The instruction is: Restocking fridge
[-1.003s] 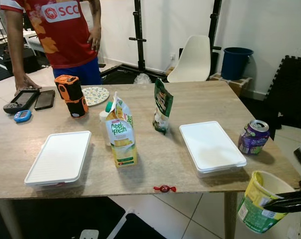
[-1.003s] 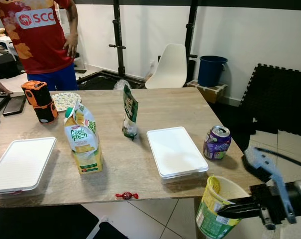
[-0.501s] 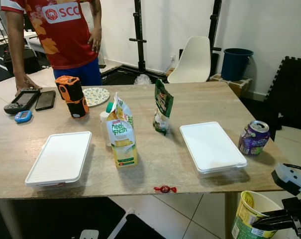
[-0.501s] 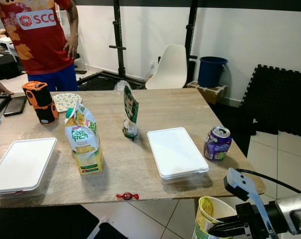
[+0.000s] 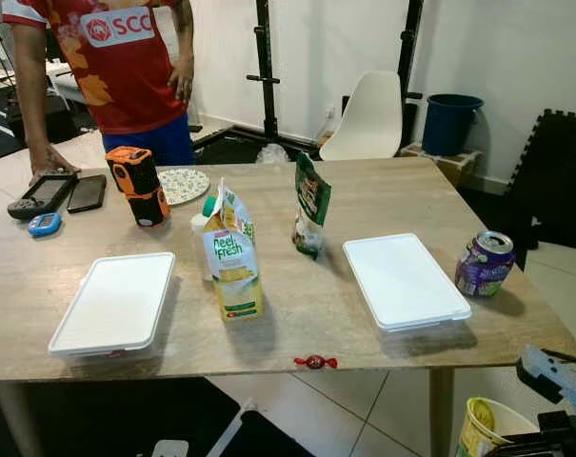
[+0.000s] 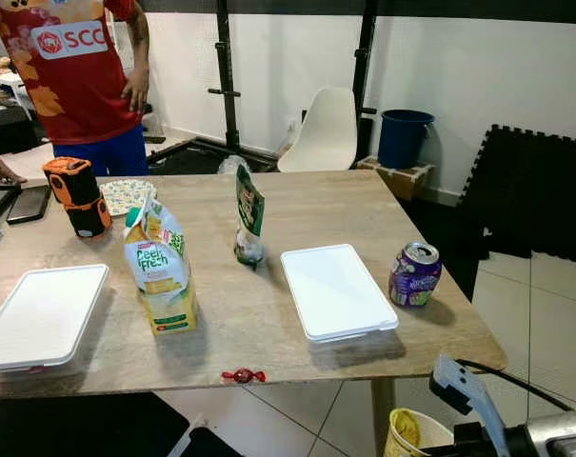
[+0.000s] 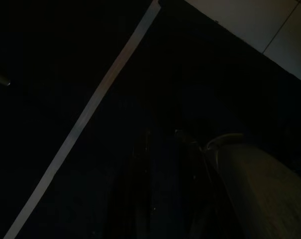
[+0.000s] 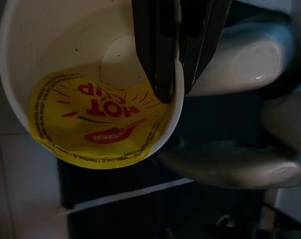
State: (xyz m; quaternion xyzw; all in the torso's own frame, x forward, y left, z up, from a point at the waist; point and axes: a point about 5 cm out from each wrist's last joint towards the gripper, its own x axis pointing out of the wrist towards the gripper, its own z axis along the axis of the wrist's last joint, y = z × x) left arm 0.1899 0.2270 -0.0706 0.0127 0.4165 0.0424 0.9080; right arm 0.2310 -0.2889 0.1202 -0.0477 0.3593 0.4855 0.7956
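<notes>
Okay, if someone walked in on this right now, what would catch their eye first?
Probably the yellow and green juice carton standing upright mid-table between two flat white lidded containers, with a purple can near the table's right edge. Low on the right, beside the table, the right gripper pinches the rim of an open noodle cup. A person in a red shirt stands at the far left corner.

A light wooden table (image 5: 383,195) carries two white lidded containers (image 5: 113,303) (image 5: 404,280), a juice carton (image 5: 232,259), an upright snack bag (image 5: 311,204), a purple can (image 5: 485,263), a red wrapped candy (image 5: 315,361), an orange-black device (image 5: 138,183), a patterned plate (image 5: 183,183), and phones (image 5: 85,190).
</notes>
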